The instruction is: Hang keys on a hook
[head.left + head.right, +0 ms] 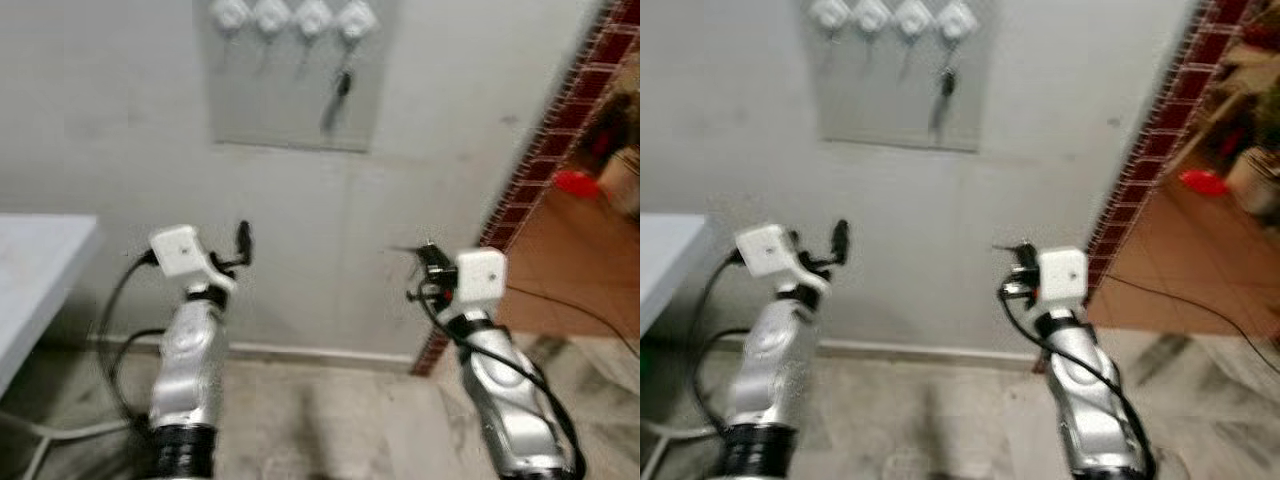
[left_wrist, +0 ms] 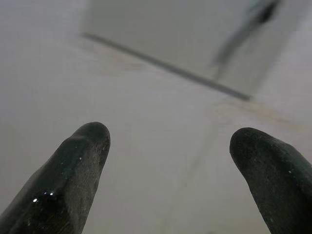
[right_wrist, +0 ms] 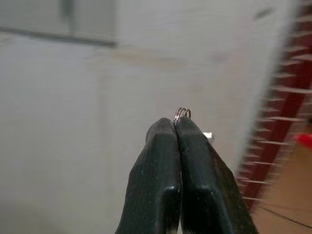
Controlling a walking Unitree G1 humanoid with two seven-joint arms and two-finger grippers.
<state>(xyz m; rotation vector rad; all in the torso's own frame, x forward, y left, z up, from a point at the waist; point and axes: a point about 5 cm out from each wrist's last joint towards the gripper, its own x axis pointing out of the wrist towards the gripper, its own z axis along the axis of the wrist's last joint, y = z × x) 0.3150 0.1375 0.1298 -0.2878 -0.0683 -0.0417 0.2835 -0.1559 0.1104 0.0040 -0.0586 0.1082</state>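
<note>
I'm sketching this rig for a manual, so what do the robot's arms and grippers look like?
Both arms have rounded silver shells with a black band at the lower end. Each wrist carries a white boxy block. Black cables loop beside the left arm and along the right arm. The left gripper and the right gripper each have two long, glossy black fingers with rounded tips.

Worktop (image 1: pixel 40 265): pale slab, sitting at the left edge.
Brick edging (image 1: pixel 560 130): dark red, running diagonally down the wall's right end.
Red object (image 1: pixel 575 182): lying on the tan floor beyond; blurred.
Cable (image 1: pixel 570 305): trailing across that floor.
</note>
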